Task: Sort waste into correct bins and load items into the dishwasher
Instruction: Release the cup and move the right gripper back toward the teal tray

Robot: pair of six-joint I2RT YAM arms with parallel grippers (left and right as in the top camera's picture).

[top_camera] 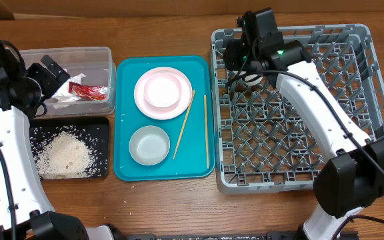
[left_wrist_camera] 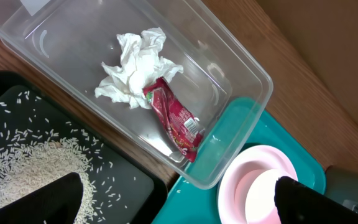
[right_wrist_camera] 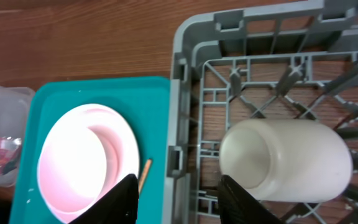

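Observation:
The crumpled white tissue (left_wrist_camera: 135, 68) and the red snack wrapper (left_wrist_camera: 176, 118) lie in the clear tub (top_camera: 107, 55). Rice (top_camera: 65, 153) is heaped on the black tray (top_camera: 103, 137). The pink plate (top_camera: 179, 107), with a pale bowl (top_camera: 162, 89) on it, a second bowl (top_camera: 149, 145) and two chopsticks (top_camera: 184, 125) sit on the teal tray. The white cup (right_wrist_camera: 284, 158) lies on its side in the grey dish rack (top_camera: 379, 100). My left gripper (left_wrist_camera: 179, 205) is open and empty over the tub's near corner. My right gripper (right_wrist_camera: 179, 202) is open and empty above the rack's left wall, beside the cup.
The teal tray (top_camera: 125, 170) lies between the two bins and the rack. The rack's upright pegs fill its floor. Bare wooden table runs along the back and front edges. My right arm (top_camera: 312, 87) stretches across the rack.

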